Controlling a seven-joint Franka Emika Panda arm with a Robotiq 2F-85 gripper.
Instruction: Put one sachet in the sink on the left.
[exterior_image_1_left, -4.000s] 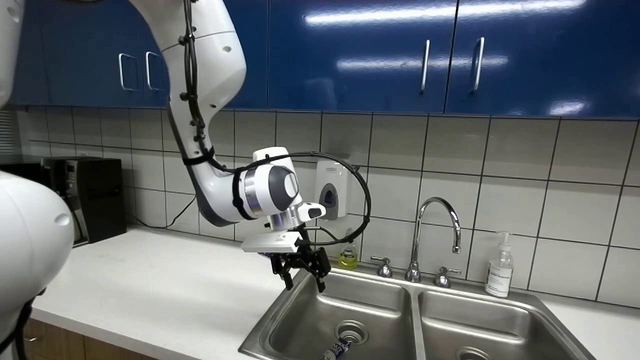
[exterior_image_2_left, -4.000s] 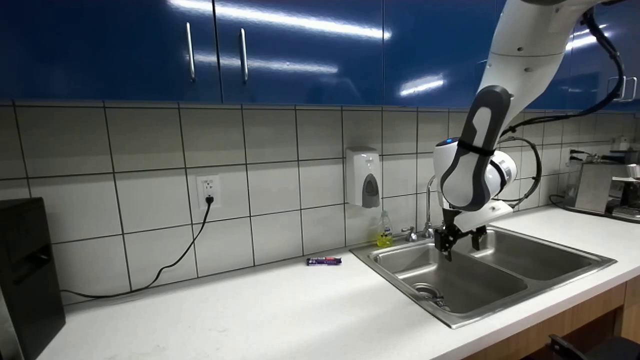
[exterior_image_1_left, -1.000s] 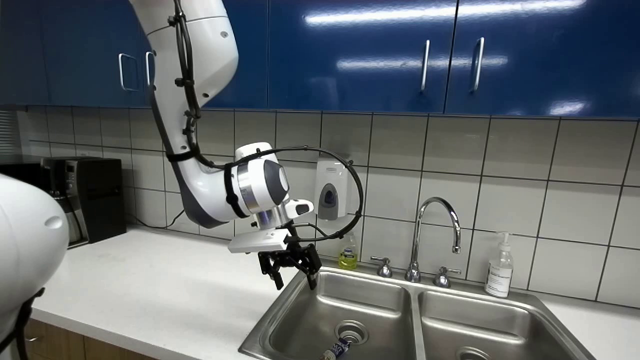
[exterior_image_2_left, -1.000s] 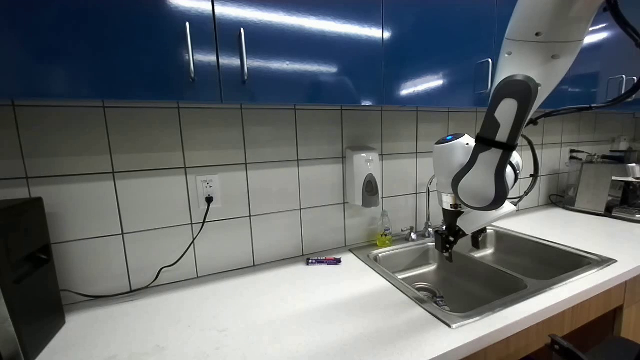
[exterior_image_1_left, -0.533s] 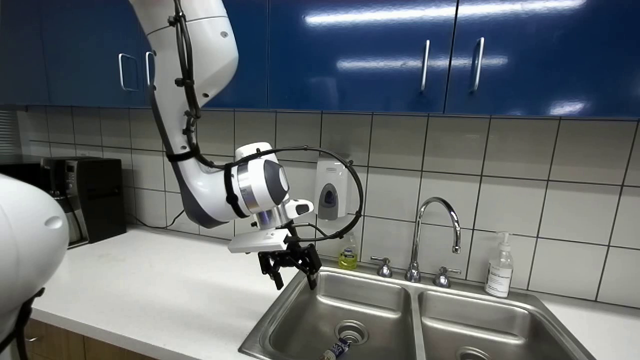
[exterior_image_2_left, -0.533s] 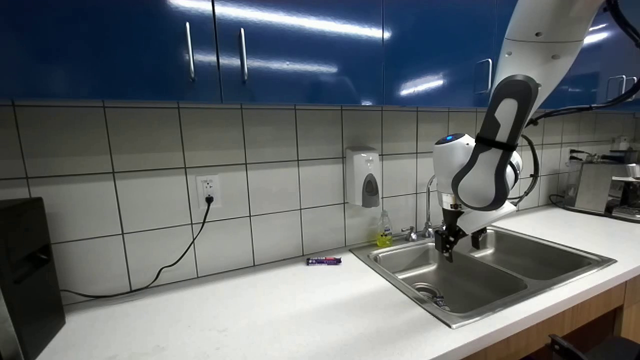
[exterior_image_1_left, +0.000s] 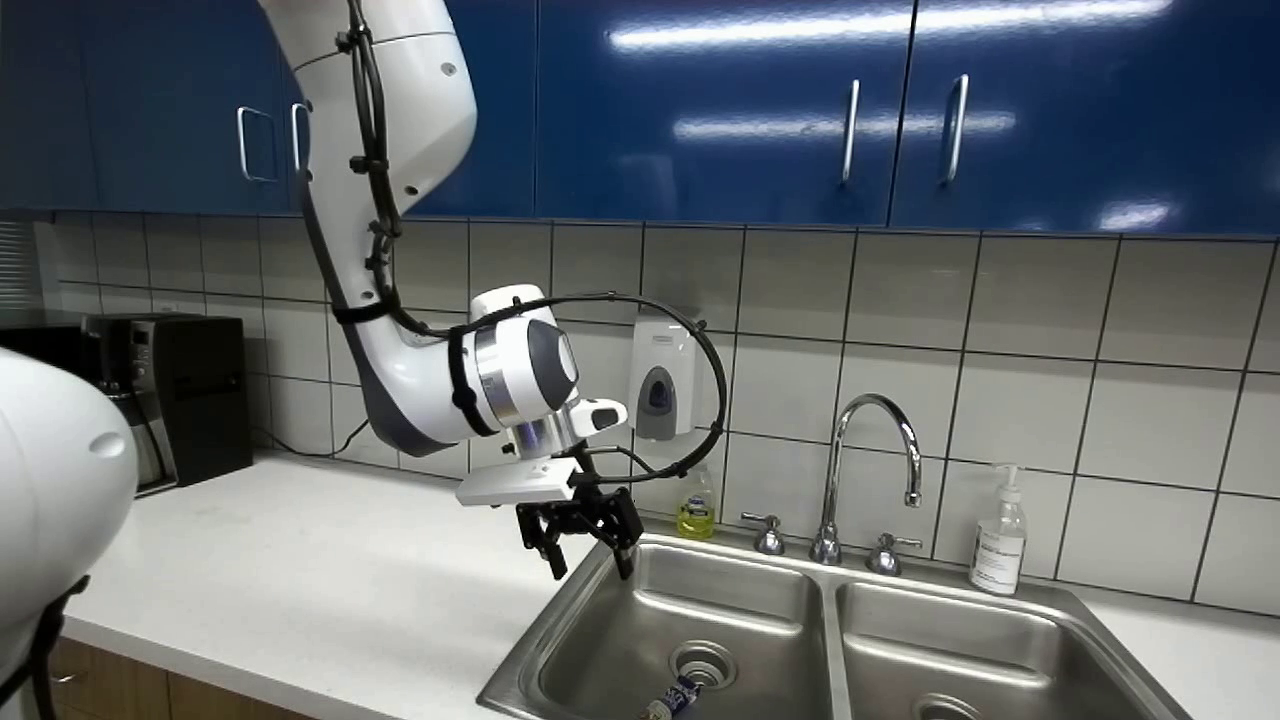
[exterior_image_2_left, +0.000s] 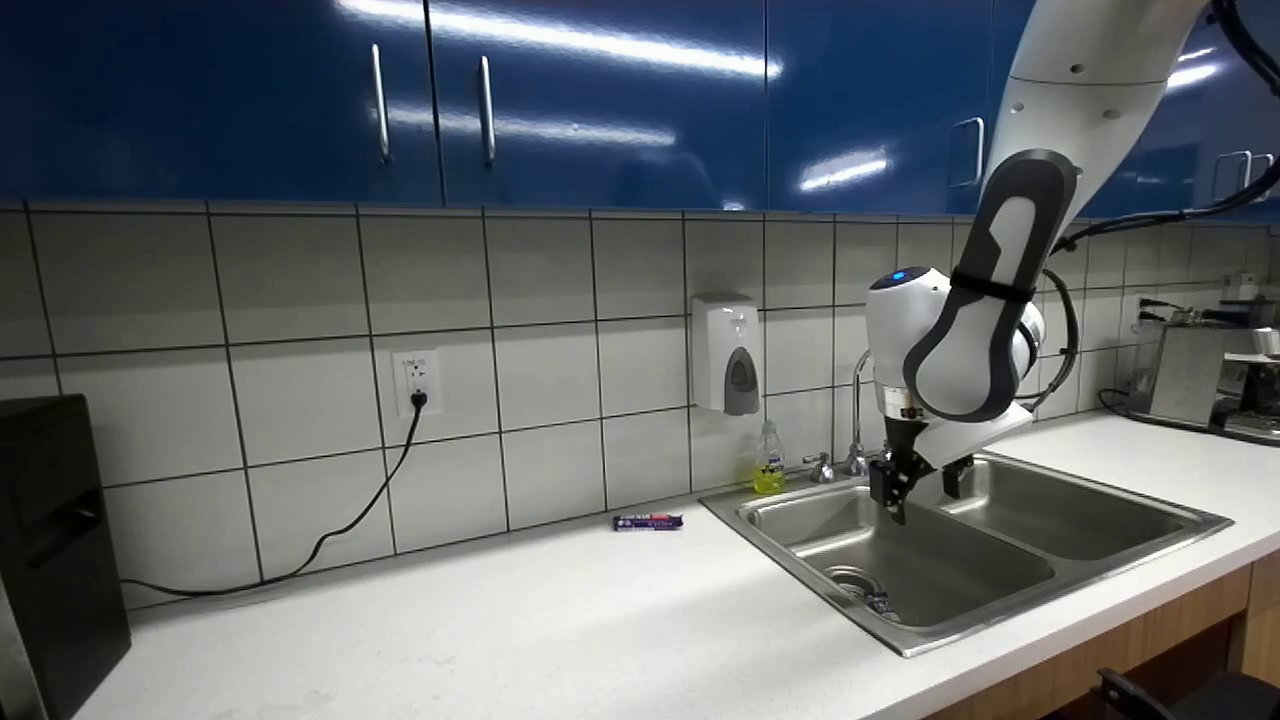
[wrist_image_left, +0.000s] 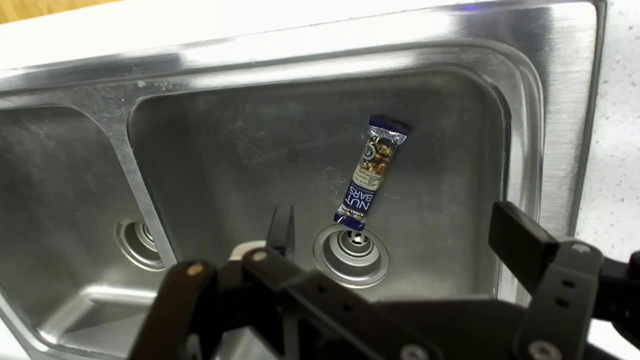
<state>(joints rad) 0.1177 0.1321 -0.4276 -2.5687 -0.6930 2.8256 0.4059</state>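
Sachet (wrist_image_left: 371, 172) lies in the left basin (wrist_image_left: 225, 150) of the sink (exterior_image_1_left: 545, 645), as both exterior views show it — one end at the drain (wrist_image_left: 351, 260). Above hangs the claw (exterior_image_1_left: 592, 573), its fingers (wrist_image_left: 520, 240) well apart. A purple packet (exterior_image_2_left: 648, 522) rests on the counter (exterior_image_2_left: 480, 640) in an exterior view, near the wall (exterior_image_2_left: 545, 470); soap (exterior_image_1_left: 697, 515) stands behind the basin.

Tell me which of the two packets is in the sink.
The Nut Bars packet, one end at the drain; the purple packet lies on the counter.
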